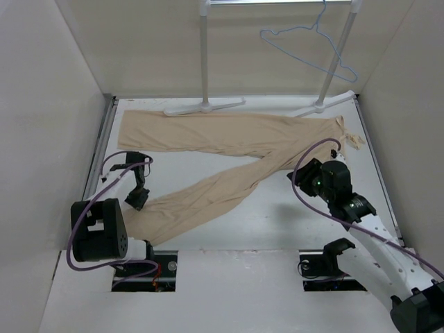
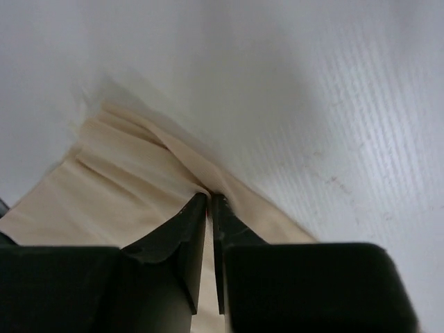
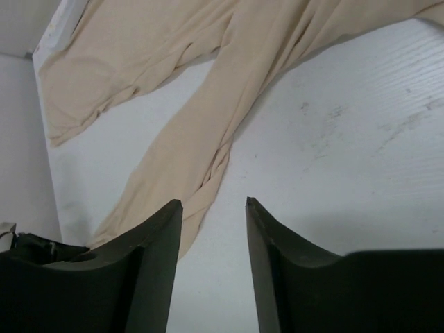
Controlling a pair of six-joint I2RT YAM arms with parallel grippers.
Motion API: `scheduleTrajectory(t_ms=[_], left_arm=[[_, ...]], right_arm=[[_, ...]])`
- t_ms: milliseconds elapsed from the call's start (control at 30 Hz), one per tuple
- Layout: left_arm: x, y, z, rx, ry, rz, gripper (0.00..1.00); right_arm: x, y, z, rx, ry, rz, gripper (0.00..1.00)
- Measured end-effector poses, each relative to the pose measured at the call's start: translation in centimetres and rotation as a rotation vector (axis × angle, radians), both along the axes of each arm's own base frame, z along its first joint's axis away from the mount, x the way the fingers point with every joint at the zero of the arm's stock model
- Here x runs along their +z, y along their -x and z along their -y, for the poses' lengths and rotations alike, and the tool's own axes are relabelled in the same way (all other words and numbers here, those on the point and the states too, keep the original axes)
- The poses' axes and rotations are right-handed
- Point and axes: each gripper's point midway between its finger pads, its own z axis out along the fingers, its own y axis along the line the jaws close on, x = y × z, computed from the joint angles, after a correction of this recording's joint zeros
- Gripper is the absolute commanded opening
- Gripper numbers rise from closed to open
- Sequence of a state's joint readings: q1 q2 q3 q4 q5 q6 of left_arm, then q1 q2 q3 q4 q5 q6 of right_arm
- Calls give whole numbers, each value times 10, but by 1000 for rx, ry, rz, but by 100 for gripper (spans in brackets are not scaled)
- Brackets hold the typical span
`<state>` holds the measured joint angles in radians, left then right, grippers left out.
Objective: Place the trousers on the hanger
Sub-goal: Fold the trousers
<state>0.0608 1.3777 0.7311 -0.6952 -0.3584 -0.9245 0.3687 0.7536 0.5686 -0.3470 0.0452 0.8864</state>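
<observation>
Flat on the desk (image 1: 277, 222): trousers (image 1: 229, 135), waist by the far right corner, one leg along the far edge toward the far left corner, the other slanting down toward the near left corner.

At the cuff end of that slanting leg, close to the left edge: left gripper (image 1: 137, 198). In its wrist view, fingers (image 2: 187, 236) almost together, a pinched fold of tan cloth between the tips, so clamped on the trousers.

On the right side of the desk, just beside the fork of the legs: right gripper (image 1: 300, 175). In its wrist view, fingers (image 3: 152, 257) well apart, nothing between them, bare desk beneath.

Up above the far edge, toward the far right corner: hanger (image 1: 312, 48), hung on the rail of the white rack (image 1: 205, 55), well apart from both grippers and from the cloth.

Key for the coming move: long axis of the held leg from near left to far right, so the pinched cuff sits at the end farthest from the hanger. Right arm clearly nearer to hanger and waist. Probably a long diagonal carry for the left, or first a second grasp by the right.
</observation>
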Motion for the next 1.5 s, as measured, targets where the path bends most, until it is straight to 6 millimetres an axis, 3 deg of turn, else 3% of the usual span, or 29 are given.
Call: scheduleTrajectory(t_ms=[167,300,367,467,500,633,700,800,867,1100,1167,1300,1367,1500], left_arm=[[-1,-26,-32,31,-33,18,3],[21,-85,-71,40,-105,90,2],[39,-122,-87,27,-148,157,4],[63,-159,-104,12,-216,230,9],[68,-166,-108,9,-236,240,14],[70,-186,-126,13,-274,242,53],[63,-191,-129,14,-262,242,60],[57,-185,-124,8,-242,244,60],[60,-169,-112,5,-227,259,58],[108,-106,-60,-35,-218,414,49],[98,-93,-54,-24,-196,411,49],[40,-50,-49,35,-115,273,51],[21,-31,-46,62,-79,213,51],[8,-31,-44,118,-24,207,52]], right_arm=[[-14,-12,31,-114,23,-44,56],[-36,-18,56,-199,62,-119,58],[-43,-21,74,-264,79,-144,59],[-58,-25,107,-386,104,-196,58],[-66,-26,117,-425,117,-225,57],[-96,-26,149,-535,151,-333,54],[-107,-25,165,-593,164,-370,52],[-117,-24,193,-690,165,-404,50],[-120,-25,209,-743,159,-407,50],[-125,-61,228,-791,138,-405,42],[-125,-74,233,-796,129,-398,43],[-124,-85,243,-814,120,-391,44],[-122,-89,247,-820,120,-392,44],[-117,-97,251,-816,127,-396,49]])
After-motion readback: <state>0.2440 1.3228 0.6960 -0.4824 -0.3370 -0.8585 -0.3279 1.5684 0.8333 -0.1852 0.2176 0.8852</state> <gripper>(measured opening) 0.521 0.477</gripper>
